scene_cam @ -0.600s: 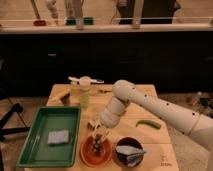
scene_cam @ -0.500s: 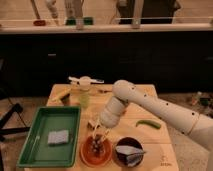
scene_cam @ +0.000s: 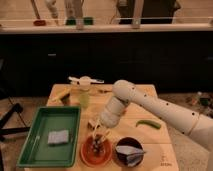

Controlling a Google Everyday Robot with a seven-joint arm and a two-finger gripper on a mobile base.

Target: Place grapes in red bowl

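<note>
Counter (scene_cam: 159,144) wood, near edge: red bowl (scene_cam: 85,155) beside dark bowl (scene_cam: 125,141) | grapes (scene_cam: 98,147) were inside red bowl, at tool (scene_cam: 96,136) tips | tool grip: cannot tell, held or released unclear | green tray (scene_cam: 30,145) sat left with sponge (scene_cam: 58,136) | green pod (scene_cam: 148,124) right | cup (scene_cam: 85,98) farther back | dark cabinets (scene_cam: 150,60) behind

Wooden table (scene_cam: 157,142) is sitting mid-room. Behind it a dark cabinet front (scene_cam: 125,60) is running the full width, a pale counter ledge (scene_cam: 150,27) lying along its top. Speckled floor (scene_cam: 30,107) is showing on both sides of the table. Black stand legs (scene_cam: 10,117) are spreading left of it. Gripper (scene_cam: 97,139) is hanging over the table's near end.
</note>
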